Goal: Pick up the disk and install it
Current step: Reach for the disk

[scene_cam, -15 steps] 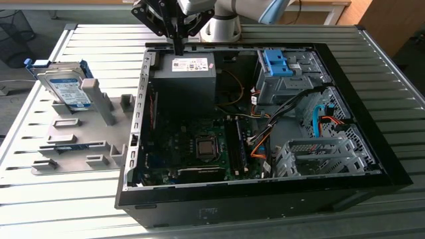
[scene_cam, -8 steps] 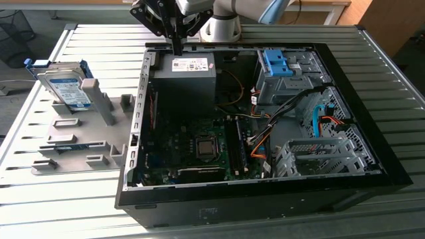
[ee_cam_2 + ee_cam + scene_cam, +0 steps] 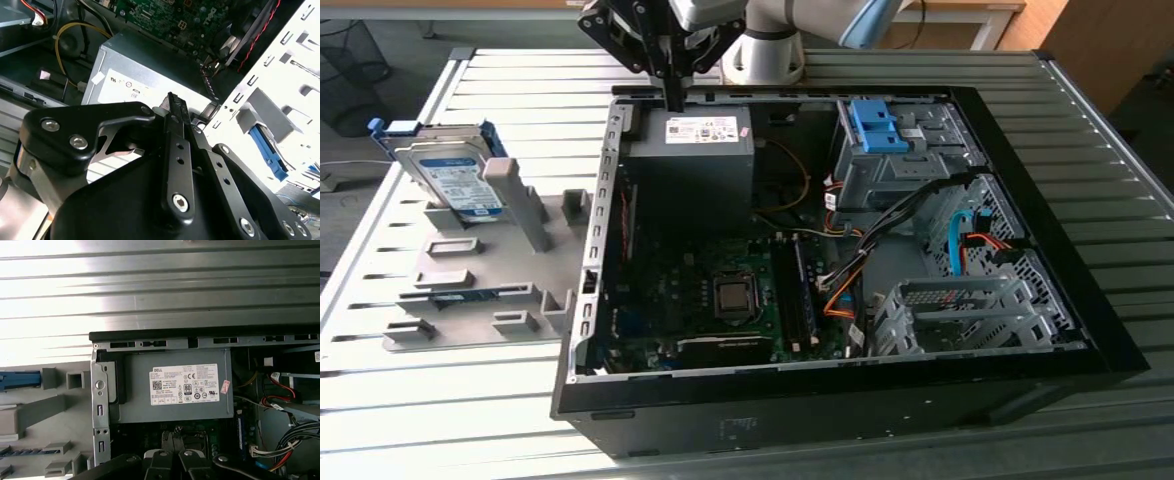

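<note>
There is one disk (image 3: 451,180), one hand (image 3: 675,98), one open computer case (image 3: 1083,300) and one grey moulded fixture (image 3: 480,290), all on a ribbed metal surface (image 3: 454,400).

The disk is a flat silver rectangle with a white-and-blue label, framed by a blue plastic bracket. It stands on edge in the fixture, at the exterior view's left and well apart from the hand. It leans back with its labelled face up and toward the near side. Its long axis slants from far left to near right.

The black hand hangs over the far left corner of the case, just above the far edge of the single grey power-supply box (image 3: 694,160). Its fingers are pressed together with nothing between them, as both wrist views show. The box is smooth sheet metal with a large white sticker and a small pink one.

Inside the case lie one dark circuit board (image 3: 720,300) and a bundle of coloured cables. One blue plastic clip (image 3: 878,128) sits on a grey metal drive cage (image 3: 894,175) at the far right.
</note>
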Controlling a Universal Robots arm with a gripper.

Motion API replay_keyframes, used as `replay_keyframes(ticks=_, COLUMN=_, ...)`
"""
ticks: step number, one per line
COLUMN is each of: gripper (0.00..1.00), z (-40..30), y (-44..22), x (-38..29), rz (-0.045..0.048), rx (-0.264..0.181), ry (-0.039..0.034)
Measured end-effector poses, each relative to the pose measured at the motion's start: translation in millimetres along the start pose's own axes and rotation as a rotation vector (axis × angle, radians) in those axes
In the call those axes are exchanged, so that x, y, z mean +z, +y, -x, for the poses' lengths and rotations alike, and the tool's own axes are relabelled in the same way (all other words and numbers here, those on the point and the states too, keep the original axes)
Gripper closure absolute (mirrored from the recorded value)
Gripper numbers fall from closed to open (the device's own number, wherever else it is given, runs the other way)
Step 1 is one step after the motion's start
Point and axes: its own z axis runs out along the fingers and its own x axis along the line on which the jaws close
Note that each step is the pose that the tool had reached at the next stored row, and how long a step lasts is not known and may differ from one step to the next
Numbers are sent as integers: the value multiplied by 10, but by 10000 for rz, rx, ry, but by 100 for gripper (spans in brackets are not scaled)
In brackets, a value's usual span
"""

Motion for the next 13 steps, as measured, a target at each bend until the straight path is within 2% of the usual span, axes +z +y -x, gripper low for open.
replay_keyframes(ticks=13, gripper=89, z=-39, y=-3, x=6, rz=0, rx=-1, ry=-1)
